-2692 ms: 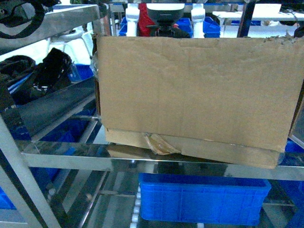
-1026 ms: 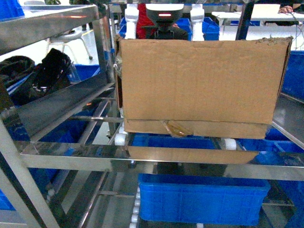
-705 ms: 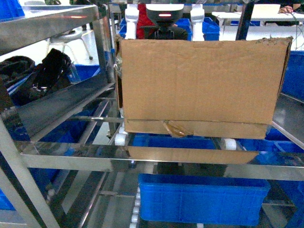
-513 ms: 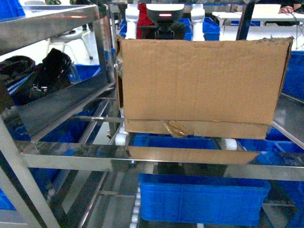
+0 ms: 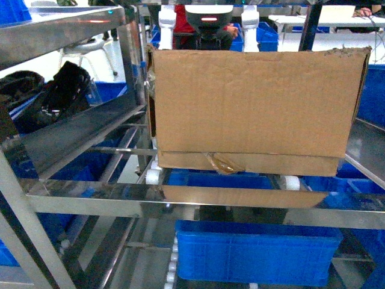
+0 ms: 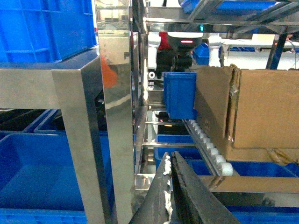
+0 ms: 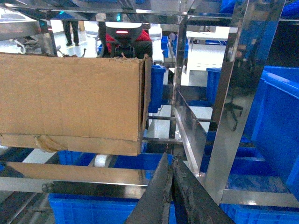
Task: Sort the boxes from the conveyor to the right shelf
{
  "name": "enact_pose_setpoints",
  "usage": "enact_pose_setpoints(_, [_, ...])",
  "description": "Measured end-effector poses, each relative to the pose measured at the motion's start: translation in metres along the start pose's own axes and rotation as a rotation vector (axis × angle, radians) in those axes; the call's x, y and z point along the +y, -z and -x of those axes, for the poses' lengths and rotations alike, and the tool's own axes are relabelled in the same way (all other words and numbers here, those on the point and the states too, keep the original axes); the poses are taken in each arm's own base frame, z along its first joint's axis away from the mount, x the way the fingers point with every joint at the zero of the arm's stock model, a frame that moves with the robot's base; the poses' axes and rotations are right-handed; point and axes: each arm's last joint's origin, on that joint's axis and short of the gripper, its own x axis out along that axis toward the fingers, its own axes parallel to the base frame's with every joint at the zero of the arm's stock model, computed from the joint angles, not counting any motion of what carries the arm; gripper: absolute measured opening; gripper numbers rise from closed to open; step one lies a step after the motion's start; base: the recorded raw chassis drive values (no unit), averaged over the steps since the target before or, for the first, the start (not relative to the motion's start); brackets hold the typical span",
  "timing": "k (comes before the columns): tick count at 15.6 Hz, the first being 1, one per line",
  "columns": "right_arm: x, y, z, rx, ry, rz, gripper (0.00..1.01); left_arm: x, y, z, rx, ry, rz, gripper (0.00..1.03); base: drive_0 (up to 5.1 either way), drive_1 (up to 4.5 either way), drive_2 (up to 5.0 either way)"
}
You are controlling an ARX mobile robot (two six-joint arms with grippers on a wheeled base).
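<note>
A brown cardboard box (image 5: 249,105) with a ragged top edge and peeling tape on its bottom seam rests on the white rollers (image 5: 153,176) of the steel shelf (image 5: 180,201). It also shows in the left wrist view, box (image 6: 261,107), and in the right wrist view, box (image 7: 70,98). My left gripper (image 6: 169,157) is shut and empty, low in front of the shelf, left of the box. My right gripper (image 7: 170,159) is shut and empty, below and right of the box's corner. Neither gripper appears in the head view. The conveyor is out of view.
Blue crates sit on the tier below (image 5: 258,250), behind the box (image 6: 180,93), on the top left (image 6: 42,28) and at the right (image 7: 275,116). Steel posts (image 6: 114,93) (image 7: 238,93) stand close to each gripper. A dark bag (image 5: 60,90) lies at the left.
Since 2.7 s ago the box has gone from the shelf's front bar to farther in on the rollers. Over the last second nothing has moved.
</note>
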Motion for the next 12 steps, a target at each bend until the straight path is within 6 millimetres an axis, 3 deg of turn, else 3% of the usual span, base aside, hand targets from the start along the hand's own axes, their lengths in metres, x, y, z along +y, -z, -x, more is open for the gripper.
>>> enact_pose_setpoints(4, [0.0, 0.001, 0.007, 0.009, 0.0, 0.0, 0.02, 0.0, 0.0, 0.007, 0.002, 0.0, 0.0, 0.02, 0.0, 0.0, 0.0])
enact_pose_setpoints(5, [0.0, 0.004, 0.017, 0.02, 0.002, 0.0, 0.02, 0.0, 0.004, 0.019, 0.013, 0.0, 0.0, 0.02, 0.0, 0.0, 0.0])
enact_pose_setpoints(10, [0.0, 0.003, 0.017, 0.01, 0.002, 0.0, 0.02, 0.0, 0.004, 0.019, 0.017, 0.0, -0.001, 0.02, 0.0, 0.0, 0.0])
enact_pose_setpoints(12, [0.0, 0.003, 0.017, 0.01, 0.002, 0.001, 0.07, 0.0, 0.004, 0.019, 0.017, 0.0, 0.0, 0.07, 0.0, 0.0, 0.0])
